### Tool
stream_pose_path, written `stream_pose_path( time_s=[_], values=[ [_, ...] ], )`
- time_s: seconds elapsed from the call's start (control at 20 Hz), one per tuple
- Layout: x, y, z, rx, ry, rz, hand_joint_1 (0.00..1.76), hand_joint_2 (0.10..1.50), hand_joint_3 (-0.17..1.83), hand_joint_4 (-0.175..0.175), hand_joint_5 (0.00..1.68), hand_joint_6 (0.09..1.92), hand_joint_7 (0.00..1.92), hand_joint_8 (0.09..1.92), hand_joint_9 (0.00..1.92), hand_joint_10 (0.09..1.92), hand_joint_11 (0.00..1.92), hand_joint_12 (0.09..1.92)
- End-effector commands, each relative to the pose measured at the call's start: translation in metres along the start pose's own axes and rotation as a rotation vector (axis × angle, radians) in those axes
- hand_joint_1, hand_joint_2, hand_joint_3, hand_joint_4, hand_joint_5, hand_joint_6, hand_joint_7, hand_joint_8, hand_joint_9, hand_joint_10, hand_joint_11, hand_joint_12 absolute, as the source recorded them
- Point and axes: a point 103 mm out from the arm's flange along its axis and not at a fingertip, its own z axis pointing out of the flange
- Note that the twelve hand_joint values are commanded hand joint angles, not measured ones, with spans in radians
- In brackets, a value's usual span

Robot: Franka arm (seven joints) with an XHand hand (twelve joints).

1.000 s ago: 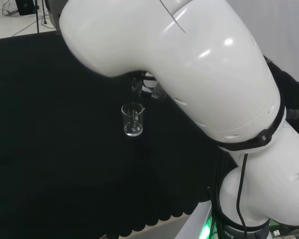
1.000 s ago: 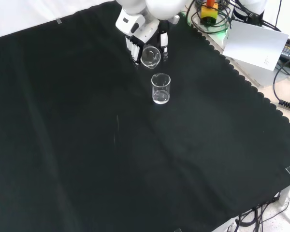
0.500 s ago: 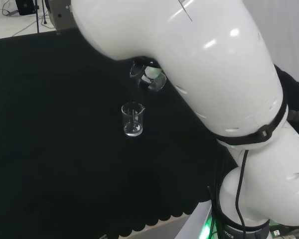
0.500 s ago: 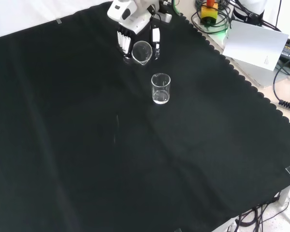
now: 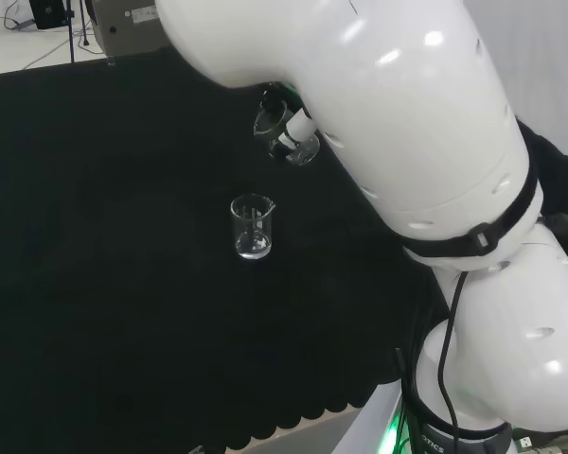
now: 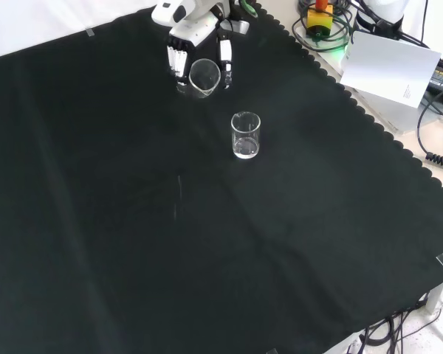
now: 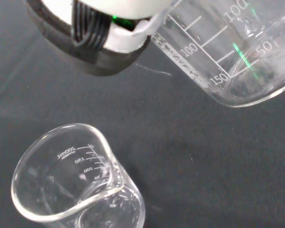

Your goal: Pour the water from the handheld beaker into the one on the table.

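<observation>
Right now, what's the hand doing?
Hand: shut on the handheld beaker, tilted, up and left of the table beaker in the front view.

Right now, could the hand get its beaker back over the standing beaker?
Probably yes. The hand holds its beaker tilted, clear of the standing beaker, with bare cloth between them.

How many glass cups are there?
2. One beaker stands upright on the black cloth; the other beaker is tilted in the hand, above and apart from it.
</observation>
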Motion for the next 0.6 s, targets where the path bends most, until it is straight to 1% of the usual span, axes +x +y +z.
stream_pose_path(
  time_s=[0.05,0.4,0.6],
  values=[
    [-0.011,0.012,0.004,-0.037,0.063,-0.058,1.54,1.00,-0.17,-0.175,1.30,0.40,1.35,0.53,1.62,0.09,1.19,0.66],
    [-0.019,0.017,0.008,-0.058,0.141,-0.065,1.54,1.00,-0.17,-0.175,1.28,0.44,1.34,0.55,1.62,0.09,1.18,0.67],
    [-0.020,0.023,0.014,-0.065,0.161,-0.067,1.53,1.00,-0.17,-0.175,1.28,0.45,1.34,0.55,1.62,0.09,1.18,0.67]
  ],
)
